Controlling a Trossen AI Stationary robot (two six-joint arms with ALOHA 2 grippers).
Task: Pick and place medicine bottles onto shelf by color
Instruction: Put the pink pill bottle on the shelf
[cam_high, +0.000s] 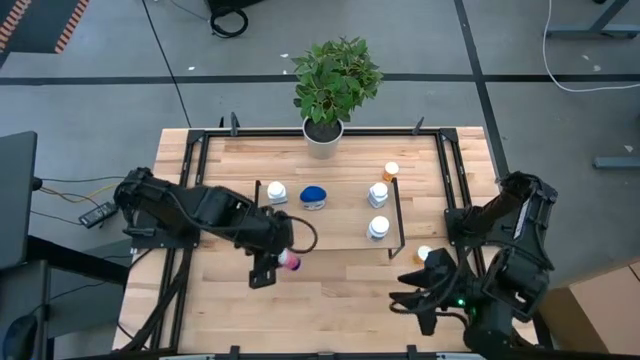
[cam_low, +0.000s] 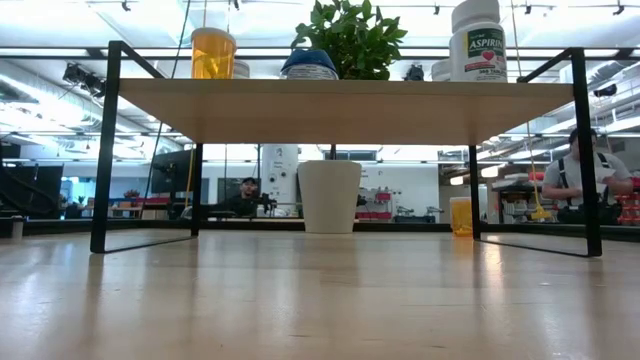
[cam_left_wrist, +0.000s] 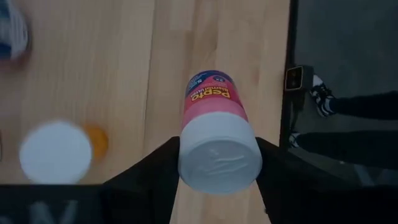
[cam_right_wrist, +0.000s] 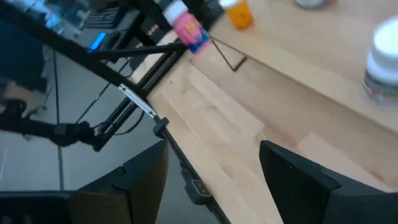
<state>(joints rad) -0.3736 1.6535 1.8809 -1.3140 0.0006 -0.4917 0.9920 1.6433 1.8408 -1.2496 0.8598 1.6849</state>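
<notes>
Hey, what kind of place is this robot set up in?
Probably a robotics lab or open workshop. A person works at a bench behind the table, cables run over the grey floor, and ceiling lights span a wide room.

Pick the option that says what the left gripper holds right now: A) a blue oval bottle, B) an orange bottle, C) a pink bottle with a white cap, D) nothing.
C: in the left wrist view the left gripper is closed around the pink bottle at its white cap, and the high view shows that bottle at the gripper's tip.
</notes>
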